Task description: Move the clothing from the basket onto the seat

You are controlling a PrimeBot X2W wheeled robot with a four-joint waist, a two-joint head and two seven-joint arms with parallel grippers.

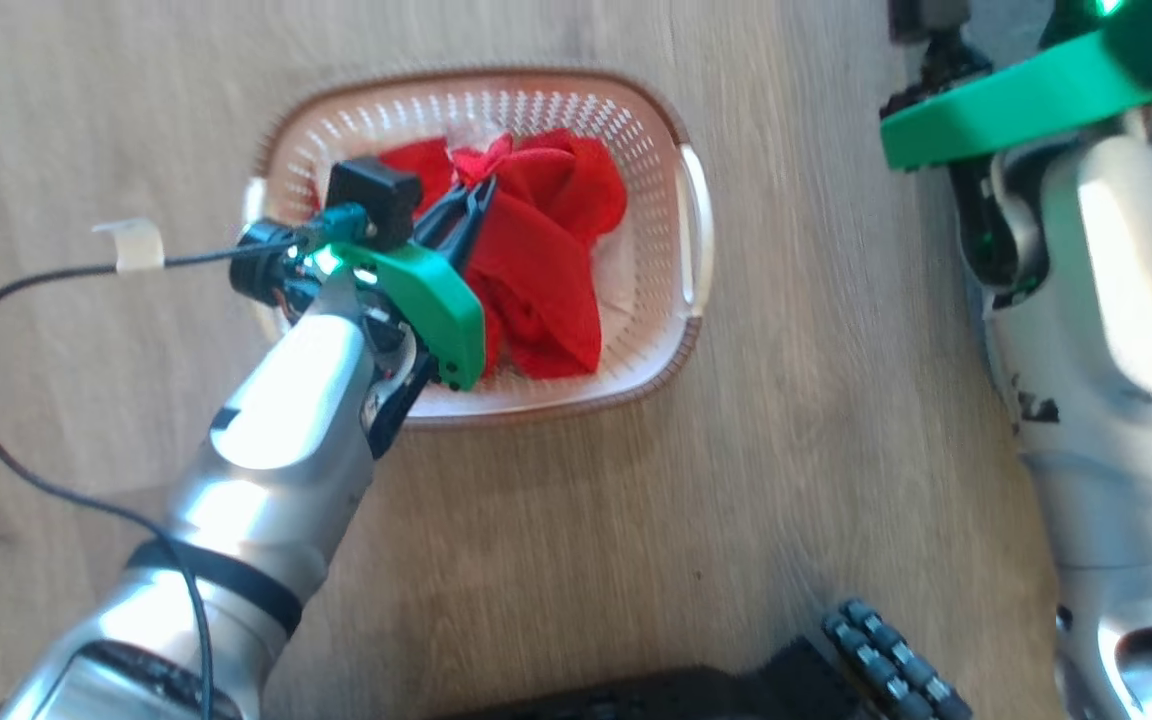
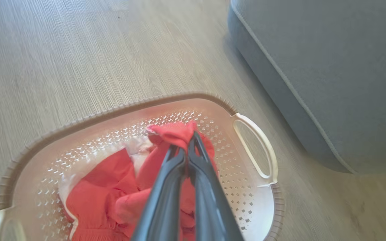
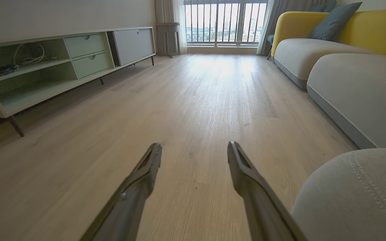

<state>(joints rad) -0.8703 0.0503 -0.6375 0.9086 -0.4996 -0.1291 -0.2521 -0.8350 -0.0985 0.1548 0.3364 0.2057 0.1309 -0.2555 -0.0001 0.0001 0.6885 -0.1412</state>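
Both arms are smooth silver-grey shells. The left arm (image 1: 276, 420) has a black band (image 1: 221, 580) around it, a bright green plastic bracket (image 1: 436, 300) at the wrist and a small black camera box (image 1: 376, 198). A thin black cable (image 1: 201, 256) carries a tab of pale tape (image 1: 134, 245). The right arm (image 1: 1126, 330) has a matching green plate (image 1: 1016, 100). The left gripper (image 2: 193, 139) and right gripper (image 3: 194, 149) have long, dark grey, tapering fingers. A black ribbed wheel (image 1: 886, 660) shows on the base.

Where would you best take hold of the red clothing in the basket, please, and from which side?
Grip the raised fold at the top of the clothing, coming from above: it stands proud of the crumpled pile, and the walls of the basket block the sides. The fingers of the left gripper are shut on that fold.
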